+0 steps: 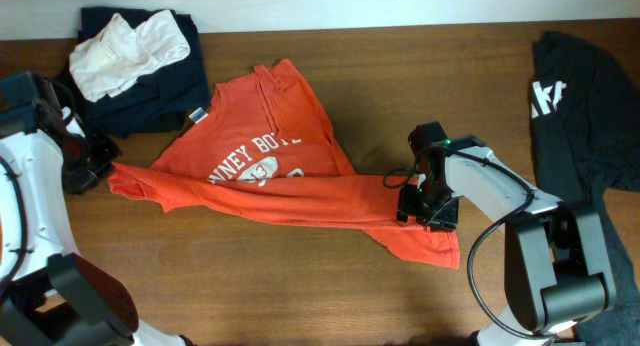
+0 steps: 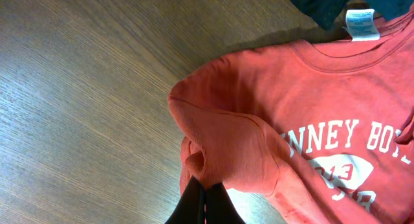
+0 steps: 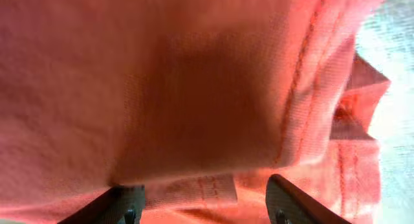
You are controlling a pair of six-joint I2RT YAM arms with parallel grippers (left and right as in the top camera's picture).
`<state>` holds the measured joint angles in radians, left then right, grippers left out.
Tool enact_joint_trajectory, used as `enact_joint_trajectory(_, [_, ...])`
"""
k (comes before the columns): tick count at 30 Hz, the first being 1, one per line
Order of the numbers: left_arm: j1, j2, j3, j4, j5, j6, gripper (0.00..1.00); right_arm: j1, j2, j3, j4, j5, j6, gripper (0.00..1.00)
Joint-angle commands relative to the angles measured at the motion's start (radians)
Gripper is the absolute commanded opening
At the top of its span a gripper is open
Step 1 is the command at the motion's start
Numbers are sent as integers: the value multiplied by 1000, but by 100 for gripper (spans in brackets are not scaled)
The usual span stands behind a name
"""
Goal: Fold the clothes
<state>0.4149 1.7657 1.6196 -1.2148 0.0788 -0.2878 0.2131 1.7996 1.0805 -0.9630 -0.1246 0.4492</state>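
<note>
An orange T-shirt [image 1: 270,151] with white lettering lies spread across the middle of the table, its lower edge folded into a long band. My left gripper [image 2: 206,197] is shut on the shirt's left sleeve [image 2: 220,149], at the shirt's far left tip in the overhead view [image 1: 112,176]. My right gripper [image 1: 425,211] is down on the shirt's lower right corner. In the right wrist view its fingers [image 3: 204,198] stand wide apart, with orange cloth [image 3: 194,81] filling the view above and between them.
A dark navy garment [image 1: 150,81] with a white cloth [image 1: 125,46] on top lies at the back left. A black garment with white print [image 1: 585,96] lies at the right edge. Bare wood table [image 1: 250,286] runs along the front.
</note>
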Motion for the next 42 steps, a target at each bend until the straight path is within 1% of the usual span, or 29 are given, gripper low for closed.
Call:
enact_joint_trajectory(1, [-1, 7, 3, 0, 4, 12, 0, 2, -8, -32, 41, -2, 11, 56])
enact_joint_trajectory(5, [-1, 7, 3, -1, 4, 12, 0, 2, -8, -34, 49, -2, 11, 41])
enact_joint_trajectory(7, [-1, 7, 3, -1, 4, 12, 0, 1, -8, -34, 42, 1, 11, 29])
enact_joint_trajectory(9, [-1, 7, 3, -1, 4, 11, 0, -3, -8, -28, 29, 5, 11, 13])
enact_joint_trajectory(11, [-1, 7, 3, -1, 4, 12, 0, -18, -8, -13, 2, 5, 11, 4])
enact_joint_trajectory(14, [-1, 7, 4, -2, 4, 12, 0, -54, -8, 37, -62, 5, 11, 4])
enact_joint_trajectory(16, [-1, 6, 31, -64, 0, 13, 0, -92, -13, 143, -200, 5, 10, 4])
enact_joint_trajectory(18, [-1, 5, 69, -118, -8, 13, 0, -103, -27, 232, -290, 11, -8, 4])
enact_joint_trajectory(20, [-1, 5, 160, -206, -15, 22, 0, -104, -56, 390, -416, 60, -20, 4])
enact_joint_trajectory(21, [-1, 5, 212, -243, -16, 53, 0, -104, -74, 479, -476, 79, -26, 4])
enact_joint_trajectory(24, [-1, 5, 469, -422, -89, 58, 0, -104, -127, 820, -653, 84, -48, 4])
enact_joint_trajectory(26, [-1, 5, 604, -473, -90, 66, 0, -104, -129, 1031, -736, 87, -80, 4])
enact_joint_trajectory(28, [-2, -23, 758, -473, -43, 92, 0, -103, -153, 1180, -736, 61, -101, 4])
enact_joint_trajectory(29, [-2, -39, 868, -473, -41, 92, 0, -103, -171, 1278, -736, 62, -101, 4])
enact_joint_trajectory(30, [-2, -55, 961, -473, -41, 93, 0, -103, -184, 1340, -736, 59, -101, 4])
enact_joint_trajectory(32, [-2, -87, 1107, -473, -41, 92, 0, -103, -218, 1428, -736, 60, -100, 4])
enact_joint_trajectory(34, [-2, -124, 1213, -473, -41, 91, 0, -103, -259, 1494, -735, 84, -70, 4])
enact_joint_trajectory(35, [-2, -138, 1243, -470, -40, 91, 0, -103, -278, 1527, -735, 85, -66, 4])
enact_joint_trajectory(38, [-2, -201, 1304, -421, -18, 45, 0, -103, -328, 1643, -726, 198, -18, 4])
enact_joint_trajectory(39, [-2, -230, 1305, -373, 16, 29, 0, -103, -344, 1679, -721, 258, -1, 4])
enact_joint_trajectory(42, [-2, -277, 1305, -273, 69, -20, 0, -103, -381, 1730, -708, 357, 31, 4])
